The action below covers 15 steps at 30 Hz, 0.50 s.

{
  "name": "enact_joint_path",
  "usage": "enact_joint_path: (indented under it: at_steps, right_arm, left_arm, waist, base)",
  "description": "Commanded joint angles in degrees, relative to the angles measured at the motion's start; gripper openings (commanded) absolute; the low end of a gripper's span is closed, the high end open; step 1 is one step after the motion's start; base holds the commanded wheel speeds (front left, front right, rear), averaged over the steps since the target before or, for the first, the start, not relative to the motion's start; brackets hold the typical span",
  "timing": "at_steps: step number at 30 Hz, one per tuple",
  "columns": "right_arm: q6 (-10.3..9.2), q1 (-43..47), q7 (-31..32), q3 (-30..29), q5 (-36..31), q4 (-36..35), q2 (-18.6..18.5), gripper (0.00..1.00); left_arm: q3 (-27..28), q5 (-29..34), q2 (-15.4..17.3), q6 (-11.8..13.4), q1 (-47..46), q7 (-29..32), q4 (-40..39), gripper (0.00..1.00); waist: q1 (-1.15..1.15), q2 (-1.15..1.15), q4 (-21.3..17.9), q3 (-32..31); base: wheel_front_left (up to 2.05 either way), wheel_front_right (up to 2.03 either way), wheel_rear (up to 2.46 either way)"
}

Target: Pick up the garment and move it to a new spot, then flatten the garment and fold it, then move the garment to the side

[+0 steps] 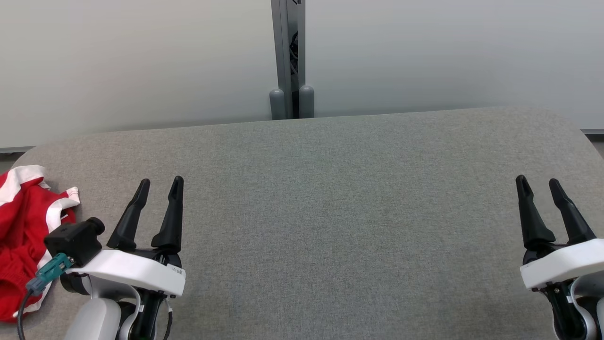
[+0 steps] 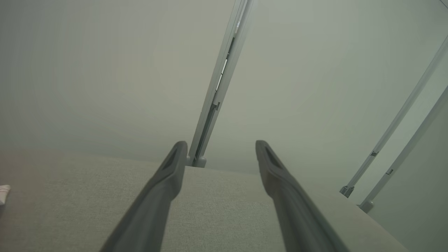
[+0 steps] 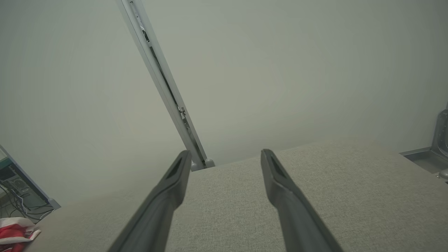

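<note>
Head view: I see the crumpled red-and-white fabric garment (image 1: pixel 21 236) at nine o'clock on the grey cloth-covered table (image 1: pixel 330 198), just beside my left gripper (image 1: pixel 161 181). My right gripper (image 1: pixel 537 180) is at three.
Left wrist view: fingers (image 2: pixel 157 196) spread, holding nothing.
Right wrist view: likewise spread and empty, with the garment at eight.

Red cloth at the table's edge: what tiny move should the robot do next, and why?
Probably swing the left gripper leftward toward the garment. It lies crumpled at the left end of the table, just beside that gripper, whose jaws stand open and empty; the right gripper is far off.
</note>
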Motion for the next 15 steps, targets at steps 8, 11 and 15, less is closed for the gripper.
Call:
enact_joint_path:
  at_steps: [8,11,15]
  right_arm:
    - [0.10,0.4,-2.5,1.2,-5.2,1.2,-0.1,1.00]
    - [0.10,0.7,-3.3,1.6,-6.7,1.6,0.1,1.00]
    - [0.11,1.0,-4.3,2.2,-8.8,2.1,0.3,1.00]
  left_arm:
    - [1.5,5.2,1.4,1.3,0.7,1.4,0.2,1.00]
    - [2.0,6.4,1.6,1.7,0.9,1.7,0.5,1.00]
    - [2.5,8.2,1.7,2.3,1.5,1.9,0.4,1.00]
  waist:
    - [0.00,0.00,0.2,-0.1]
    - [0.00,0.00,0.2,-0.1]
    - [0.00,0.00,0.2,-0.2]
  base:
    - [0.00,0.00,0.00]
    - [0.00,0.00,0.00]
    - [0.00,0.00,0.00]
